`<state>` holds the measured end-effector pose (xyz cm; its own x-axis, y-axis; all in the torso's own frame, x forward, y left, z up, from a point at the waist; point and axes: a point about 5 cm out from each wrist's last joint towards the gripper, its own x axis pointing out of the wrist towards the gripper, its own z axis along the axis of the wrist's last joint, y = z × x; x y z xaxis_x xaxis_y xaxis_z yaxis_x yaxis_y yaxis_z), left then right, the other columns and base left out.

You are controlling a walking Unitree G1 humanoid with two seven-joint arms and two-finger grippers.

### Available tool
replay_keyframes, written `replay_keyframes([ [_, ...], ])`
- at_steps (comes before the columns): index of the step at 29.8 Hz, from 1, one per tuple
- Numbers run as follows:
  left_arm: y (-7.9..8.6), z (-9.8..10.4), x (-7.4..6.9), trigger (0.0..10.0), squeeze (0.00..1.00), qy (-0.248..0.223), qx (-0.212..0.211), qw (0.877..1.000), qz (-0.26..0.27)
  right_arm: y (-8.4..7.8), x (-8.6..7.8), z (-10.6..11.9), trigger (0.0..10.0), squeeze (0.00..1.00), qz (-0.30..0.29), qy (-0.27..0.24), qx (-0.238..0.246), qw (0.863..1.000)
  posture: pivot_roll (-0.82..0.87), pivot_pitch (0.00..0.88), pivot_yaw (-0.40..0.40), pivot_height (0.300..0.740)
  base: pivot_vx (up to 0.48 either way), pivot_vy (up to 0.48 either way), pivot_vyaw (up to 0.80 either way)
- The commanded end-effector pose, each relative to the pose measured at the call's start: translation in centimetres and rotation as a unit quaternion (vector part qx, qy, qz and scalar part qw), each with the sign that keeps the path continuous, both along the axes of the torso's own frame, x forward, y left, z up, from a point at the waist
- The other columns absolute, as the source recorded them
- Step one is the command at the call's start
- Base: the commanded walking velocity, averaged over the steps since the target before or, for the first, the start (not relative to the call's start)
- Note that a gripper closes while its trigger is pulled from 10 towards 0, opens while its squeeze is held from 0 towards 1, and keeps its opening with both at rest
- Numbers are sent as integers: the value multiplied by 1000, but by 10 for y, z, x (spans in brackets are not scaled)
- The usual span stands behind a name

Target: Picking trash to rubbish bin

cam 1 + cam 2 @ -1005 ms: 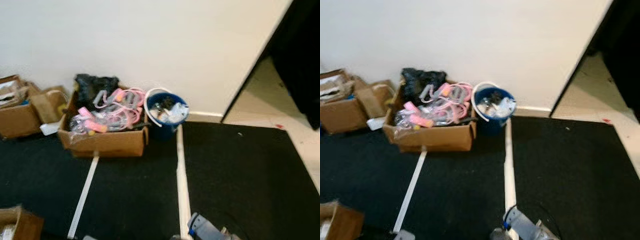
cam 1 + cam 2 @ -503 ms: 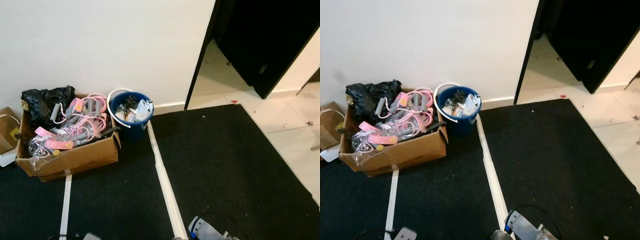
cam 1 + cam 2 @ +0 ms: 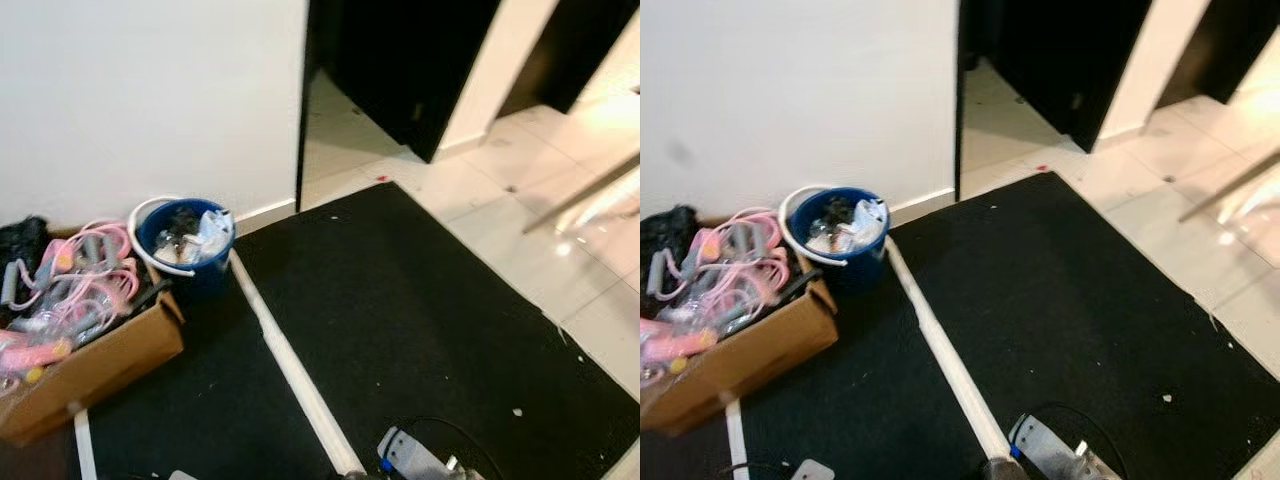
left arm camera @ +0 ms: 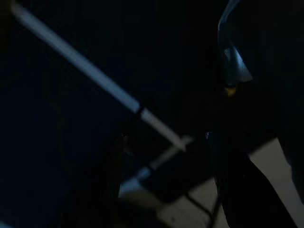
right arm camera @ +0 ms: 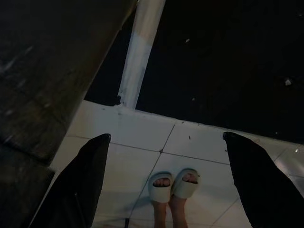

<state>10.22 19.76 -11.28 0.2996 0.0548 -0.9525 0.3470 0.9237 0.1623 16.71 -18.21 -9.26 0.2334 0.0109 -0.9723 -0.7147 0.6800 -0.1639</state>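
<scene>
Right end effector [image 5: 164, 190]: hangs over the black mat, its two black fingers spread wide apart with nothing between them; a person's feet in white slippers [image 5: 173, 185] stand on the tiles beyond.
Left end effector: the wrist view is very dark; I cannot tell how its fingers stand or whether they hold anything.
Black mat [image 3: 420, 320]: near the robot, crossed by a white tape strip [image 3: 285, 355]; small pale specks [image 3: 516, 411] lie toward its right edge, too small to identify.
Cardboard box [image 3: 95, 365]: on the mat's left side, filled with pink and grey items.
Rubbish bin [image 3: 185, 240]: blue bucket, just beside the box at the mat's far edge, against the white wall [image 3: 150, 90]; already holds crumpled waste.
Progress: judged between pickups; nothing in hand, next piece not yet found.
</scene>
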Motion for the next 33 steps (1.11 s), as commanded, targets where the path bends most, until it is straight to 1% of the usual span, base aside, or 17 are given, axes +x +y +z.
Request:
replay_keyframes([
  [1,-25,-4,-7,10000,0,13,-46,999,-18,9,-7,-4,10000,0,5,11,15,1000,116,108,-25,740,0,0,-800],
  [12,-26,-4,-6,10000,0,12,-47,999,-19,9,-6,-3,10000,0,11,12,10,1000,116,97,-30,740,0,0,-800],
  [33,-27,-4,-6,10000,0,10,-46,999,-21,7,-7,-4,10000,0,7,16,8,1000,114,113,-25,740,0,0,-800],
])
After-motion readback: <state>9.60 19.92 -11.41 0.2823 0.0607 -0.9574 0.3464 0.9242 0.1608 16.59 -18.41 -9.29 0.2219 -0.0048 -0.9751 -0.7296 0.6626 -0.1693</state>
